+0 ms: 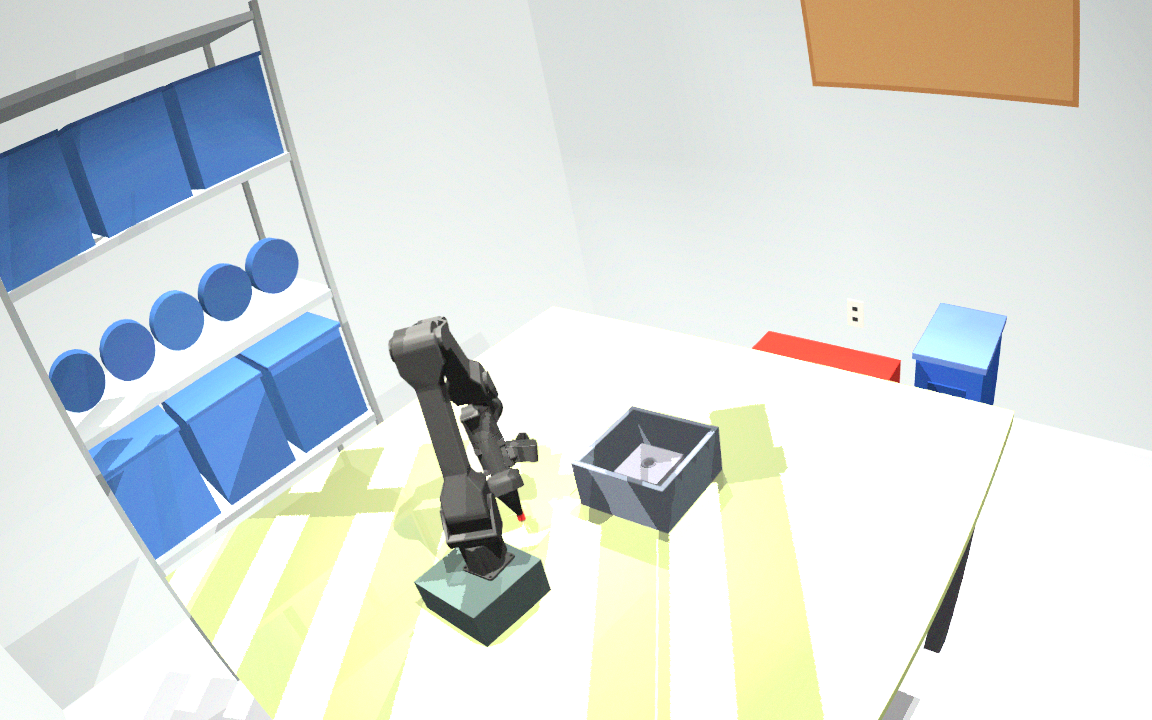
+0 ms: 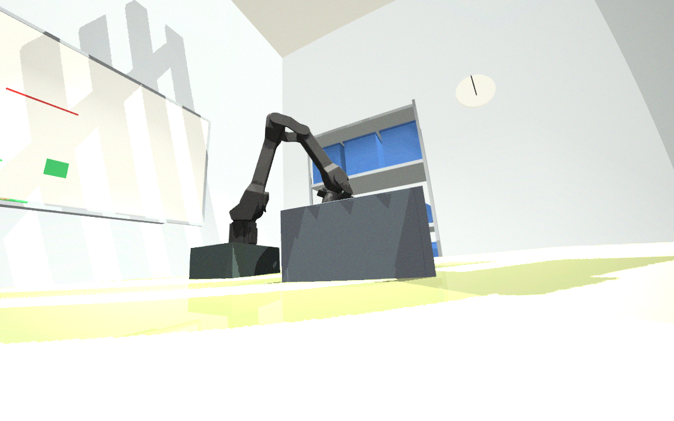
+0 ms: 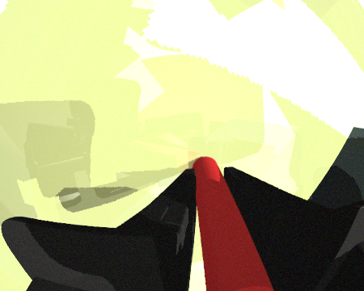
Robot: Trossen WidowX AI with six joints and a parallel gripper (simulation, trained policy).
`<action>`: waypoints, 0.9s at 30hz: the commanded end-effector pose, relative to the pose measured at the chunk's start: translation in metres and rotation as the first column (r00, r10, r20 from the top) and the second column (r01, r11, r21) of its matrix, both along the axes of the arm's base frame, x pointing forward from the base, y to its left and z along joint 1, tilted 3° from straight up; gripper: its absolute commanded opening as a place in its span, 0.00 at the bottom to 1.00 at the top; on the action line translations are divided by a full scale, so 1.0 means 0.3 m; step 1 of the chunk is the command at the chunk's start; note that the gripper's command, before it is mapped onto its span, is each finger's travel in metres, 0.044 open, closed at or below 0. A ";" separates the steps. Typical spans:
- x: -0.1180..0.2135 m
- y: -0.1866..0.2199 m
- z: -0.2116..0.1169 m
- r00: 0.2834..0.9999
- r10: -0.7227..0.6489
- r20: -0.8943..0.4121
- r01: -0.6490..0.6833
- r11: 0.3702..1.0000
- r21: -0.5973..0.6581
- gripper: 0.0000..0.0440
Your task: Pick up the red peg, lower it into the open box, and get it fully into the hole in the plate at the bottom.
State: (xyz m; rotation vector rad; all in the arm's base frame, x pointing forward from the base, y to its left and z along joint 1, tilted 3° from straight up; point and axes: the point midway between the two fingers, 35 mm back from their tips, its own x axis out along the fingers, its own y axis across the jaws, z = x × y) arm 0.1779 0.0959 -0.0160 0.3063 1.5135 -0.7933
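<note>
My gripper is low over the table and shut on the red peg. The wrist view shows the peg between the two black fingers, with its rounded end just past the fingertips. In the top view only a small red end shows below the fingers. The open grey box stands to the right of the gripper in the top view. The pale plate with its round hole lies at the box's bottom. In the exterior view the box hides the fingers and the peg.
The arm's dark green base block stands close to the gripper. A shelf with blue bins stands beyond the table at the left. A red box and a blue bin stand behind the table.
</note>
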 end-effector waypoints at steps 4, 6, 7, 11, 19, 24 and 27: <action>0.047 -0.020 0.067 0.999 0.016 0.037 -0.015 0.999 -0.033 0.00; 0.059 -0.028 0.095 0.999 0.019 0.048 -0.017 0.999 -0.043 0.00; 0.066 -0.032 0.109 0.998 0.020 0.054 -0.018 0.999 -0.048 0.00; 0.095 -0.050 0.170 0.997 0.019 0.080 -0.014 0.998 -0.065 0.00; 0.171 -0.094 0.287 0.988 -0.024 0.150 0.037 0.996 -0.087 0.00; 0.218 -0.143 0.337 0.979 -0.074 0.191 0.094 0.991 -0.098 0.00; 0.251 -0.178 0.358 0.971 -0.106 0.216 0.130 0.987 -0.100 0.00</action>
